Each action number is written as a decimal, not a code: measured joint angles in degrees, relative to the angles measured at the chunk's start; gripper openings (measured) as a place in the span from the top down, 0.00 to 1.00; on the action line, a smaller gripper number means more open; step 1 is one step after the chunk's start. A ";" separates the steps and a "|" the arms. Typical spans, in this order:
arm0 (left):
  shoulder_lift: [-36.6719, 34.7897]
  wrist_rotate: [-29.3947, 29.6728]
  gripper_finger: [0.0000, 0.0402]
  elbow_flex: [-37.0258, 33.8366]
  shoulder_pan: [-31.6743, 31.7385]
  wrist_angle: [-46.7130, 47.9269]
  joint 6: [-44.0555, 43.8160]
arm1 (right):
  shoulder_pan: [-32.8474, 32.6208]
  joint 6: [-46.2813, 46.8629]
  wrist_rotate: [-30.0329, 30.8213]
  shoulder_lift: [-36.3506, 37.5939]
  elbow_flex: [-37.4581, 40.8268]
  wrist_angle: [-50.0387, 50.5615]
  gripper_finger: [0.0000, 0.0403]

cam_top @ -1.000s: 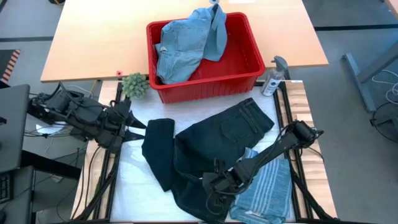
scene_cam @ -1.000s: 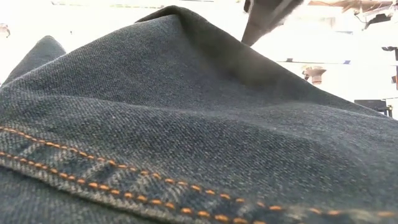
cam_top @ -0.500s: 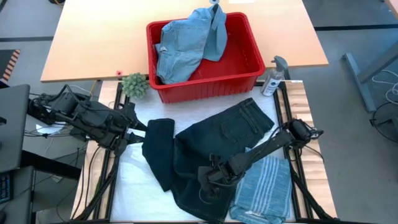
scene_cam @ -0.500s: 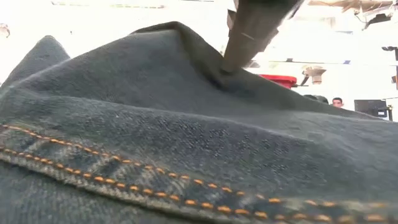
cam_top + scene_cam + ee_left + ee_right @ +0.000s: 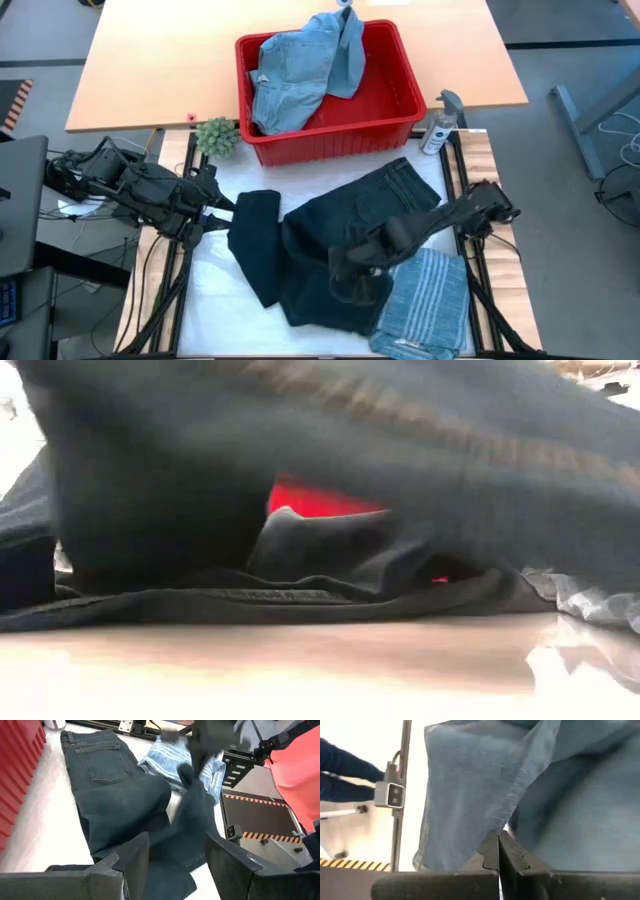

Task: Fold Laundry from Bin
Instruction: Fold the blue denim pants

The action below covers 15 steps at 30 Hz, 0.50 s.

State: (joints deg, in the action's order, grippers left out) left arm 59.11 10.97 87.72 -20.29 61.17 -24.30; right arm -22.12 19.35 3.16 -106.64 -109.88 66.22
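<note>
right hand (image 5: 345, 268): closed, pinching the dark trousers (image 5: 350, 225) lifted mid-bench | left hand (image 5: 207, 200): fingers apart, empty, at the bench's left edge | red bin (image 5: 395, 100): holds light blue pieces (image 5: 300, 65)

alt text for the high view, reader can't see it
Seen from above, the right gripper is shut on dark navy trousers spread on the table, lifting a fold, beside a blue striped towel. The left gripper waits open at the table's left edge. Behind, a red bin holds light blue denim pieces.
</note>
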 joint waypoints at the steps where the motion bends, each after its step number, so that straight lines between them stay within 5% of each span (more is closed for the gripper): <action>1: 0.00 0.11 0.55 0.00 0.00 0.00 0.03 | 0.76 -0.65 1.12 0.75 -1.86 2.51 0.96; 7: 0.00 0.53 0.55 0.00 0.00 0.00 1.60 | 8.39 -2.87 5.86 5.22 -7.44 12.73 0.96; 15: 0.15 -2.54 0.55 0.00 0.02 -0.04 0.92 | 22.19 -20.19 5.55 5.13 -7.22 16.76 0.96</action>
State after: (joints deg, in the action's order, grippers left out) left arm 59.27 8.43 87.72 -20.27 61.12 -23.38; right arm 0.07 -0.84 8.71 -101.51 -117.10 82.98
